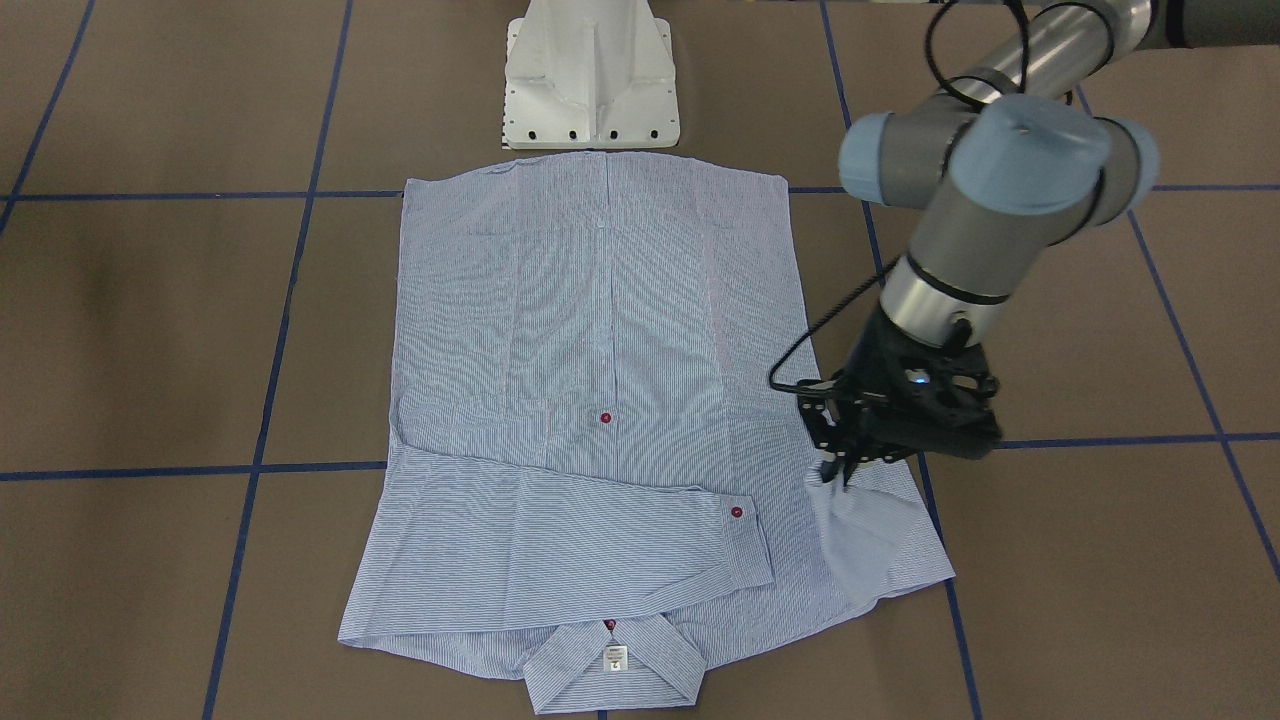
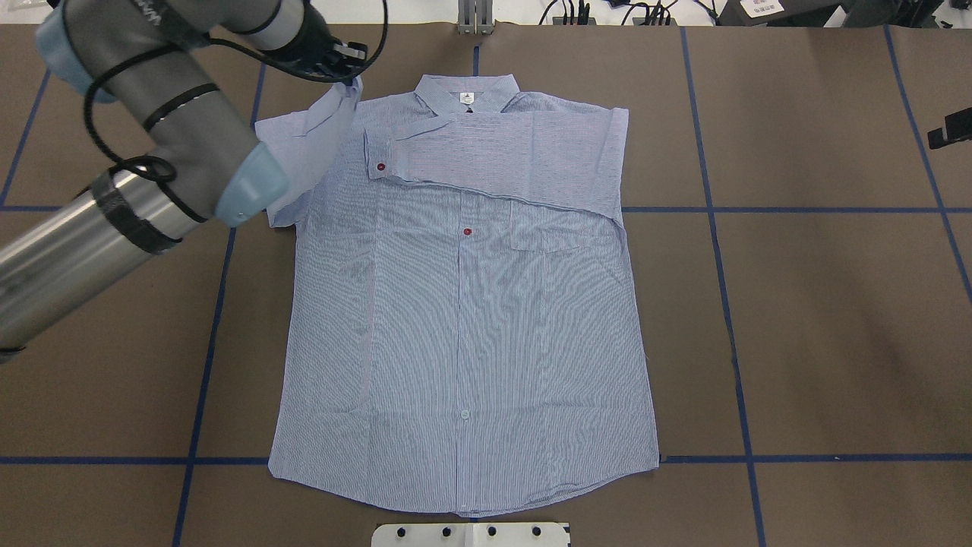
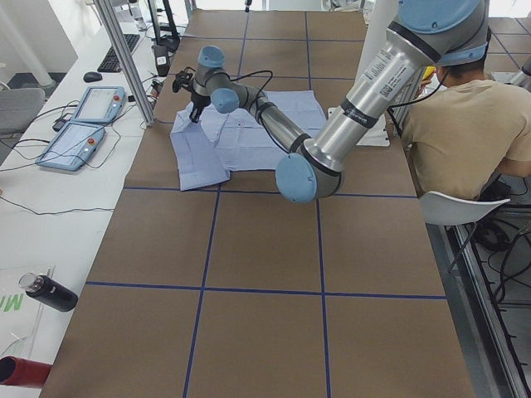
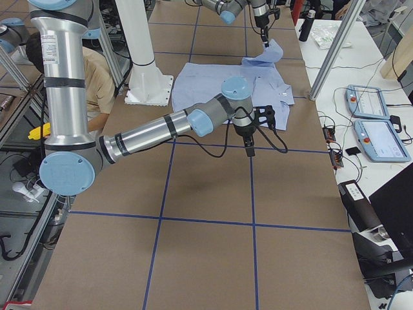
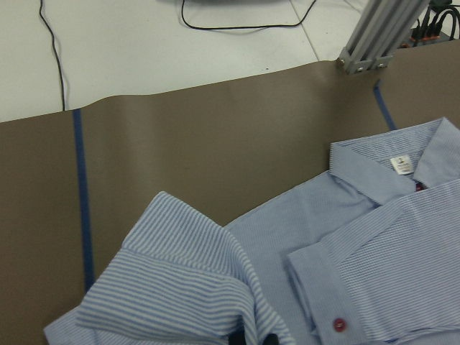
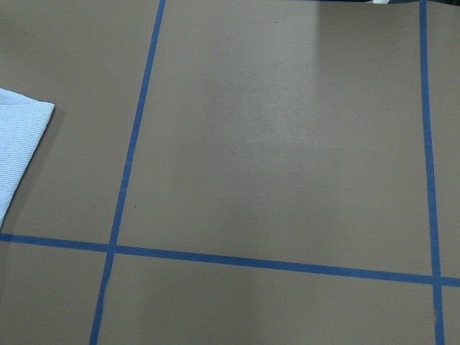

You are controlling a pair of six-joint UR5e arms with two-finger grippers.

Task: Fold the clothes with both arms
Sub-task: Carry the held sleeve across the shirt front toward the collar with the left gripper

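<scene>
**Step in hand: fold the second sleeve.**

- The shirt [image 2: 463, 327] lies flat and front up at the centre of the overhead view, on the table [image 2: 797, 304].
- The left claw [image 1: 838, 468] pinches the loose sleeve [image 1: 880, 530] at lower right of the front-facing view, with the cloth raised off the table.
- Carry this sleeve across the chest, parallel to the folded sleeve [image 1: 560, 540].
- Keep it low and taut so the body of the shirt does not drag, and release only once it lies flat.
- The right claw [image 4: 249, 143] hangs over bare table, clear of the shirt. Whether it is spread or pressed together cannot be told.

**Count.**

- Shirts: one.
- Sleeves: two.
- Arms: two.
- Collar [image 1: 612, 670]: one.
- Dark red buttons [image 1: 605, 417]: three visible.
</scene>
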